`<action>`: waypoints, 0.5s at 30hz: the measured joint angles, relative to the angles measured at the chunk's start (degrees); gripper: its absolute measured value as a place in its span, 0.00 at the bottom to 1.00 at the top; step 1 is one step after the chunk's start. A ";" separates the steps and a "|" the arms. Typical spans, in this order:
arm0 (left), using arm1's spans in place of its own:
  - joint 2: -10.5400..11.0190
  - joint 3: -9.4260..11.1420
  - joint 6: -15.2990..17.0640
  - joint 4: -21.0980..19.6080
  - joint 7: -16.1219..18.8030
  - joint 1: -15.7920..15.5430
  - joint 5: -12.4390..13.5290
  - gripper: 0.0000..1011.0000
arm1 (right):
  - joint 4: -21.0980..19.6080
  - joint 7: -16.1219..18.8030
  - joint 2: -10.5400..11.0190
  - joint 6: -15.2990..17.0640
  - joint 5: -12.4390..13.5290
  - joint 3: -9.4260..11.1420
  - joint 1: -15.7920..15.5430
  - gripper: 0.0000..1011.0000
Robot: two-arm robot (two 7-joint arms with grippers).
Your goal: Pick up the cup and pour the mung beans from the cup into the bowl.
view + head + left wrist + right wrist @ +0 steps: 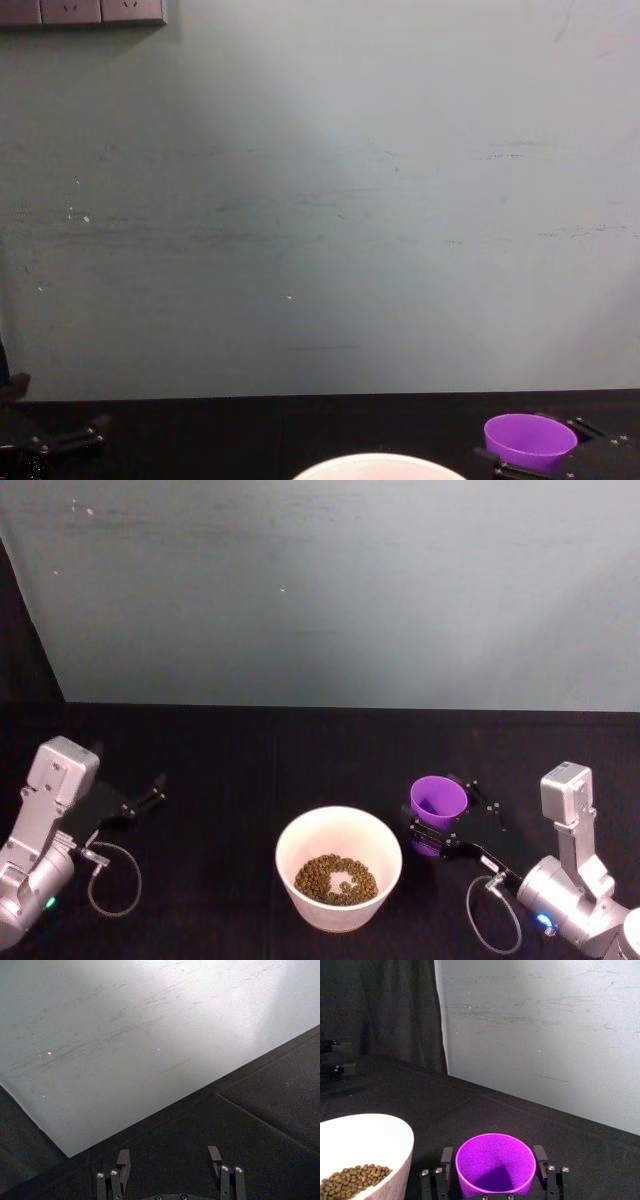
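The left claw (150,792) is held above the black tabletop (250,760), fingers apart and holding nothing. The bowl (339,868) stands at centre with mung beans (336,878) inside. Just right of it, the right claw (445,825) is open around the upright, empty cup (438,802).

1. A pale grey-green wall (320,200) is filling the space behind the table, its surface showing faint scratches and small white specks.
2. A black table (250,760) is running up to the wall's base.
3. A dark curtain (380,1010) is hanging beside the wall's left edge.
4. Wall sockets (80,11) are sitting at the upper left corner of the chest view.
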 joint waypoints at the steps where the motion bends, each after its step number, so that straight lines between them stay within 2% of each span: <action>1: 0.00 0.00 0.00 0.00 0.00 0.00 0.00 0.99 | -0.01 0.00 0.00 0.00 -0.02 0.00 0.00 0.99; 11: 0.00 0.00 0.00 0.00 0.00 0.00 0.00 0.99 | -0.09 -0.03 0.05 0.02 -0.13 0.00 -0.05 0.99; 15: 0.00 0.00 0.00 0.00 0.00 0.00 0.00 0.99 | -2.36 -0.75 0.40 0.99 -0.07 0.11 -0.95 0.99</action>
